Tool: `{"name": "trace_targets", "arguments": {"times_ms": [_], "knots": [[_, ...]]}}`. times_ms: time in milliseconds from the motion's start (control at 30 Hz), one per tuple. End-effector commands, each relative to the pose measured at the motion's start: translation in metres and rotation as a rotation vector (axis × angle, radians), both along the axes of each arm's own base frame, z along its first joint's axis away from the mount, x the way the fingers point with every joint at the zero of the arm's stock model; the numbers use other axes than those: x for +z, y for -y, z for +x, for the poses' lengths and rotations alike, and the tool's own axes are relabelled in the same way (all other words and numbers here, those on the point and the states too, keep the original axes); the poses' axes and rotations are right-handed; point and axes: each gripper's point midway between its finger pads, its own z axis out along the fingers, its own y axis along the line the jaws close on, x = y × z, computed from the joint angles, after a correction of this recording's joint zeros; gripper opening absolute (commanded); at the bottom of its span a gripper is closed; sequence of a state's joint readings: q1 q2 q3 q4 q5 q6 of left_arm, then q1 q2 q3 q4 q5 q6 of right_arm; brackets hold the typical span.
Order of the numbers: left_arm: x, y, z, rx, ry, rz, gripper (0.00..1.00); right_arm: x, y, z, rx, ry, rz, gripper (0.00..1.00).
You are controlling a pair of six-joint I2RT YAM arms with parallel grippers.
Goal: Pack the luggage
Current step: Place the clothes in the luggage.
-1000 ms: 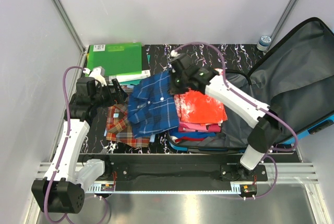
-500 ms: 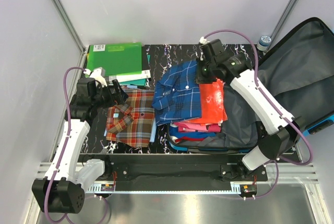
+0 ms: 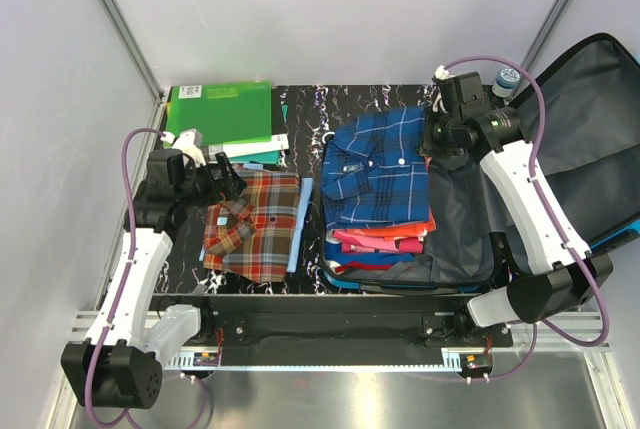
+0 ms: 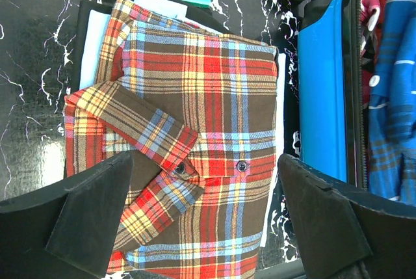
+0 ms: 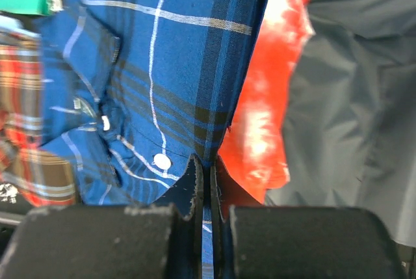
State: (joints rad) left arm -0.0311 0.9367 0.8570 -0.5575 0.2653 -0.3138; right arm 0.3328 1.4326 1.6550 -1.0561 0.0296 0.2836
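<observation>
A: In the top view, where is the luggage (image 3: pixel 465 214)?
B: It lies open on the right part of the table (image 3: pixel 310 109), with its lid leaning back to the right. In its base there is a pile of folded clothes (image 3: pixel 375 239), and a blue checked shirt (image 3: pixel 378 169) is spread on top of the pile.
A: And the right gripper (image 3: pixel 432 139)?
B: It is at the far right edge of that shirt, over the base. The left gripper (image 3: pixel 228 177) hovers at the edge of a red checked shirt (image 3: pixel 252 214). This shirt lies on the table to the left of the luggage, near the green folders (image 3: pixel 222 111).
A: What does the left wrist view show?
B: The fingers stand wide apart with the red shirt between them, and they hold nothing. I cannot tell if they touch the cloth. The blue shell is just beside the shirt.
A: And the right wrist view?
B: The jaws are pressed together on a fold at the blue shirt's edge. An orange garment (image 5: pixel 273 97) lies under it, and the grey lining is beyond.
A: So which step is this?
B: I think the blue shirt is being laid in. Next, the right claw must let go and lift away without dragging the cloth. Then the left one can go down and pinch the red shirt.
</observation>
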Motion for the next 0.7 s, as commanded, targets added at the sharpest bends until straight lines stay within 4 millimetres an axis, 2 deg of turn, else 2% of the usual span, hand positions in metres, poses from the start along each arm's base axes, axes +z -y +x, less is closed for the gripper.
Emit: {"name": "trace_targets", "arguments": {"times_ms": [0, 133, 367, 433, 467, 500, 567, 600, 667], "knots": [[0.007, 0.004, 0.006, -0.021, 0.044, -0.023, 0.99, -0.003, 0.024, 0.002, -0.013, 0.004, -0.02, 0.0], [0.008, 0.005, 0.006, -0.022, 0.048, -0.026, 0.99, -0.026, 0.027, 0.004, 0.007, -0.063, -0.018, 0.0], [0.008, 0.005, 0.005, -0.023, 0.048, -0.026, 0.99, -0.057, 0.04, 0.019, -0.036, -0.111, -0.057, 0.02], [0.008, 0.005, 0.005, -0.024, 0.048, -0.027, 0.99, -0.065, 0.054, 0.025, -0.105, -0.127, -0.115, 0.36], [0.007, 0.005, 0.005, -0.022, 0.046, -0.026, 0.99, -0.064, 0.059, 0.026, -0.124, -0.126, -0.135, 0.78], [0.008, 0.005, 0.005, -0.023, 0.048, -0.026, 0.99, -0.057, 0.067, 0.03, -0.163, -0.105, -0.167, 0.88], [0.008, 0.005, 0.005, -0.024, 0.048, -0.027, 0.99, -0.046, 0.072, 0.032, -0.192, -0.085, -0.181, 0.96], [0.008, 0.005, 0.005, -0.024, 0.048, -0.027, 0.99, -0.032, 0.072, 0.037, -0.198, -0.047, -0.175, 0.97], [0.008, 0.005, 0.005, -0.024, 0.048, -0.027, 0.99, -0.018, 0.063, 0.041, -0.183, -0.009, -0.12, 0.98]]}}
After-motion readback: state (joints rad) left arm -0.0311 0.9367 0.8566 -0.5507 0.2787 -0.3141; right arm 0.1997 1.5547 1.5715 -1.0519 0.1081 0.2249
